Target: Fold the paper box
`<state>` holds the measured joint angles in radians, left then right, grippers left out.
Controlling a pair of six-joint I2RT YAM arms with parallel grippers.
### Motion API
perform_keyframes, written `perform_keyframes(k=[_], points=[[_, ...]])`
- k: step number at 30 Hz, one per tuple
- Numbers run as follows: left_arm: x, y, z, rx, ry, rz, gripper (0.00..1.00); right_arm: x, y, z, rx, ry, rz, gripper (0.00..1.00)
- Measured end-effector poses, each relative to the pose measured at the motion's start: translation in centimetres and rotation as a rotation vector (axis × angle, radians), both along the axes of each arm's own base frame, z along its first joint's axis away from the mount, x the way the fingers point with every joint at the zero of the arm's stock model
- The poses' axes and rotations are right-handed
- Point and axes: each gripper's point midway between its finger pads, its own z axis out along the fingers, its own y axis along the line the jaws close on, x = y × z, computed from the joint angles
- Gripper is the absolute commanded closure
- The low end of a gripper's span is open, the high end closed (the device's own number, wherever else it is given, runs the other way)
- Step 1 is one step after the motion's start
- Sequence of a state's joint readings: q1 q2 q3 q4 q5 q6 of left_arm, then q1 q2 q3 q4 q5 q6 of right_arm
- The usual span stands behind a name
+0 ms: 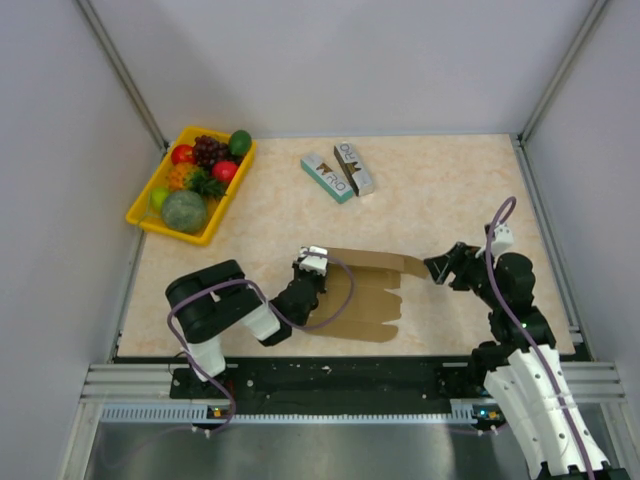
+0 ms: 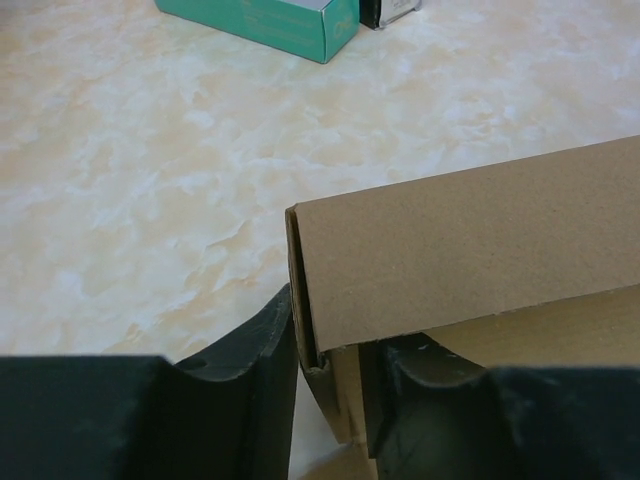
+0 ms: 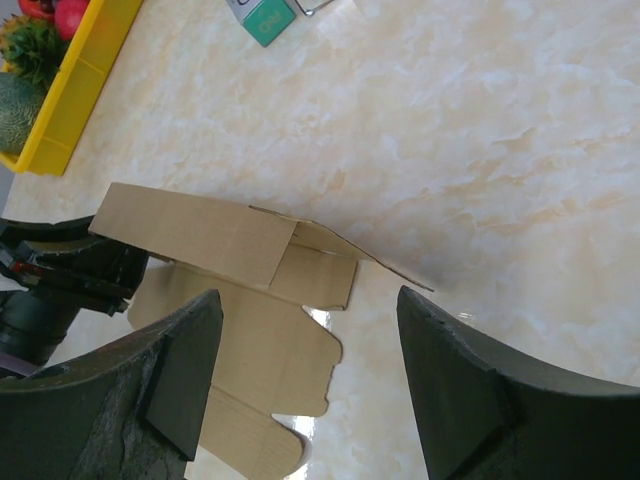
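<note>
The paper box (image 1: pixel 365 290) is a plain brown cardboard sheet with flaps, lying at the table's front middle with its far panel folded up. My left gripper (image 1: pixel 312 268) is shut on the sheet's left end; in the left wrist view the raised panel (image 2: pixel 470 250) stands between my dark fingers (image 2: pixel 250 350). My right gripper (image 1: pixel 442 268) is open and empty, just right of the box's raised right corner. In the right wrist view the box (image 3: pixel 240 300) lies between and beyond its spread fingers (image 3: pixel 190 370).
A yellow fruit tray (image 1: pixel 150 215) stands at the back left. Two small printed boxes, teal (image 1: pixel 327 177) and brown-white (image 1: pixel 354 167), lie at the back middle; the teal one shows in the left wrist view (image 2: pixel 270 18).
</note>
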<state>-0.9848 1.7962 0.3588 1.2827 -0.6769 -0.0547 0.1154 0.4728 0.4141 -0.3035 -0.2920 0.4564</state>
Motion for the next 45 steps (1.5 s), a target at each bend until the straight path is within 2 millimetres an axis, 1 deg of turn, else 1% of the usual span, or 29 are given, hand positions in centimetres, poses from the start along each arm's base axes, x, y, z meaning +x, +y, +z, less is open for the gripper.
perform_keyframes(k=[3,4,5,6,8,11,13,15,18,21,22,23,24,25,27,29,30,32,34,38,41,45], points=[[0.2,0.0,0.2,0.002,-0.006,0.008,0.88,-0.1,0.0,0.1,0.000,-0.003,0.000,0.30],[0.2,0.0,0.2,0.003,-0.008,0.012,0.94,-0.2,0.0,0.1,0.001,-0.002,0.000,0.30],[0.3,0.1,0.3,0.004,-0.010,0.017,0.98,-0.2,-0.1,0.1,-0.001,0.005,-0.002,0.30],[0.3,0.1,0.4,0.005,-0.008,0.021,0.99,-0.3,-0.1,0.0,-0.002,0.016,-0.006,0.30],[0.4,0.1,0.7,0.010,0.004,0.030,1.00,-0.5,-0.2,-0.1,-0.002,0.065,-0.016,0.28],[0.3,0.4,2.8,0.003,0.004,0.039,1.00,-0.6,-0.3,0.5,-0.007,0.177,-0.032,0.26],[0.2,0.7,4.3,-0.004,0.006,0.046,1.00,-0.6,-0.2,1.9,-0.010,0.226,-0.033,0.24],[0.2,0.7,5.9,-0.007,0.011,0.048,1.00,-0.9,-0.1,3.7,-0.024,0.243,-0.037,0.22],[0.1,0.7,8.0,-0.014,0.024,0.049,1.00,-2.2,1.0,8.6,-0.049,0.196,0.006,0.22],[-0.3,1.1,10.1,-0.015,0.040,0.050,1.00,-3.3,3.5,14.4,0.003,0.123,0.097,0.23],[-0.4,1.2,10.9,-0.019,0.041,0.050,1.00,-3.8,4.6,15.8,0.024,0.110,0.137,0.24],[-0.5,1.4,11.5,-0.020,0.041,0.051,1.00,-4.2,5.5,16.7,0.039,0.110,0.168,0.29],[-0.6,1.5,12.1,-0.016,0.045,0.052,1.00,-4.5,6.5,17.3,0.052,0.118,0.201,0.38],[-0.7,1.7,12.7,-0.013,0.046,0.053,1.00,-4.8,7.4,17.7,0.069,0.132,0.224,0.44],[-0.8,2.0,13.6,-0.004,0.047,0.054,1.00,-4.8,9.0,17.7,0.106,0.178,0.247,0.45],[-1.0,2.3,14.1,0.013,0.050,0.054,1.00,-4.5,10.2,17.2,0.150,0.227,0.247,0.46],[-1.1,2.6,14.2,0.024,0.049,0.052,1.00,-4.3,10.9,16.6,0.167,0.254,0.245,0.45],[-1.3,2.9,14.3,0.042,0.050,0.052,1.00,-4.2,12.0,14.9,0.186,0.316,0.239,0.45],[-1.5,3.3,14.4,0.060,0.049,0.049,1.00,-4.3,12.5,13.1,0.195,0.379,0.222,0.45],[-1.7,3.5,14.8,0.060,0.044,0.046,1.00,-4.3,13.1,11.0,0.239,0.433,0.186,0.45],[-1.8,3.5,15.2,0.048,0.038,0.036,1.00,-4.0,13.2,10.1,0.271,0.453,0.153,0.45],[-2.0,3.3,15.4,0.037,0.037,0.018,1.00,-3.6,13.0,9.7,0.289,0.446,0.117,0.45]])
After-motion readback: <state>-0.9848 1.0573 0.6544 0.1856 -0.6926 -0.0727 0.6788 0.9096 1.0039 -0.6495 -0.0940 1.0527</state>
